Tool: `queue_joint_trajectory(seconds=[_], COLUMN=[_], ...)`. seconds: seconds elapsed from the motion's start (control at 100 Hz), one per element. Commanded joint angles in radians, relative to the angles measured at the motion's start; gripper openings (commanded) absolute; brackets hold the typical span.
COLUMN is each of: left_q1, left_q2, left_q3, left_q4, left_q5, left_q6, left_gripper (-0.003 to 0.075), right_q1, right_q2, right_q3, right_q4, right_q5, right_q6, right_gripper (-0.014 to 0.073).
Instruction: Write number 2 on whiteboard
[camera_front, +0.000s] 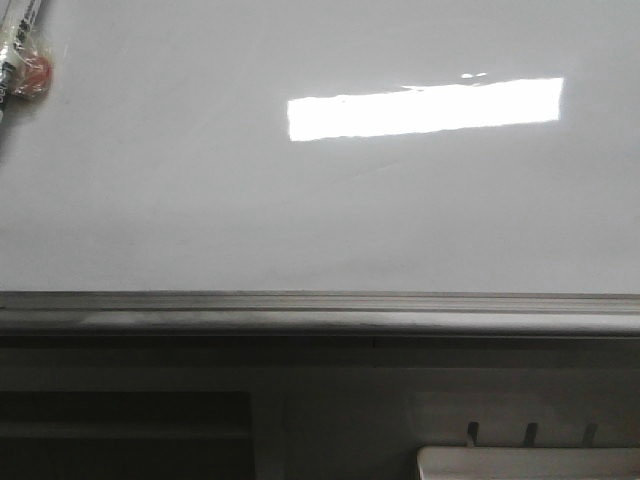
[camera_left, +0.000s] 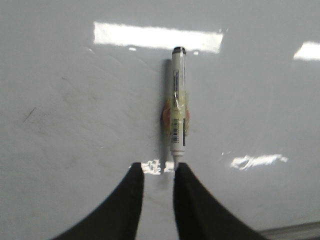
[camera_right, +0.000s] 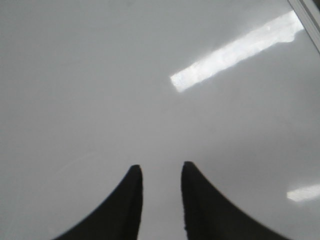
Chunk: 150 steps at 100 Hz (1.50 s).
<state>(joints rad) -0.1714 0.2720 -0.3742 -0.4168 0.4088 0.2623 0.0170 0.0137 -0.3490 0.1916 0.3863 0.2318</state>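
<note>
The whiteboard (camera_front: 300, 220) fills the front view, glossy and bare; the number 2 is not written yet. A white marker (camera_left: 177, 105) with a black cap lies flat on it, wrapped in tape over a reddish lump (camera_left: 186, 120); in the front view the marker (camera_front: 18, 50) is at the far left edge. My left gripper (camera_left: 159, 167) is open just short of the marker's thin tip, which ends beside one fingertip (camera_left: 181, 167). Nothing is between its fingers. My right gripper (camera_right: 160, 167) is open over blank whiteboard (camera_right: 100, 90), holding nothing.
A grey metal edge rail (camera_front: 320, 300) runs along the board's near side, with a dark cabinet panel (camera_front: 120, 420) below it and a pale tray-like piece (camera_front: 530, 462) at the lower right. A bright rectangular light reflection (camera_front: 425, 108) sits on the board.
</note>
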Motion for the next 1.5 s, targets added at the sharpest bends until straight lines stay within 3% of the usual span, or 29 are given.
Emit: queue_joint_trajectory(seconds=[0.0, 0.04, 0.09, 0.41, 0.71, 0.99, 1.07, 1.13, 1.22, 1.34, 1.4, 1.49], left_q1=[-0.010, -0.010, -0.010, -0.021, -0.155, -0.151, -0.151, -0.151, -0.151, -0.188, -0.240, -0.333], left_q2=[0.134, 0.208, 0.272, 0.637, 0.744, 0.846, 0.869, 0.875, 0.866, 0.807, 0.759, 0.695], left_q3=[-0.101, -0.129, -0.155, -0.323, -0.375, -0.375, -0.375, -0.375, -0.377, -0.405, -0.430, -0.469], left_q4=[0.062, 0.060, 0.056, 0.005, -0.006, -0.011, -0.011, -0.013, -0.034, -0.038, -0.058, -0.099], left_q5=[-0.015, -0.020, -0.020, 0.003, -0.045, -0.093, -0.088, -0.075, -0.039, 0.046, 0.117, 0.223], left_q6=[0.001, 0.001, 0.001, 0.001, 0.106, 0.101, 0.101, 0.101, 0.101, 0.144, 0.263, 0.437], left_gripper=[0.0412, 0.0470, 0.0486, 0.0367, 0.0333, 0.0329, 0.0278, 0.0177, -0.0025, -0.0020, -0.0020, -0.0020], right_q1=[0.000, 0.000, 0.000, 0.000, 0.000, 0.000, 0.000, 0.000, 0.000, 0.000, 0.000, 0.013], right_q2=[0.063, 0.078, 0.098, 0.126, 0.126, 0.126, 0.126, 0.126, 0.126, 0.161, 0.212, 0.305], right_q3=[-0.083, -0.098, -0.110, -0.117, -0.117, -0.117, -0.117, -0.117, -0.138, -0.207, -0.255, -0.317], right_q4=[-0.017, -0.017, -0.017, -0.007, -0.007, 0.012, 0.037, 0.066, 0.210, 0.558, 0.751, 0.888], right_q5=[0.031, 0.058, 0.068, 0.062, 0.062, 0.062, 0.062, 0.062, 0.076, 0.164, 0.292, 0.430], right_q6=[-0.041, -0.046, -0.056, -0.082, -0.082, -0.082, -0.082, -0.093, -0.232, -0.636, -0.879, -1.077], right_gripper=[0.0332, 0.0345, 0.0346, 0.0346, 0.0346, 0.0346, 0.0346, 0.0346, 0.0346, 0.0346, 0.0346, 0.0346])
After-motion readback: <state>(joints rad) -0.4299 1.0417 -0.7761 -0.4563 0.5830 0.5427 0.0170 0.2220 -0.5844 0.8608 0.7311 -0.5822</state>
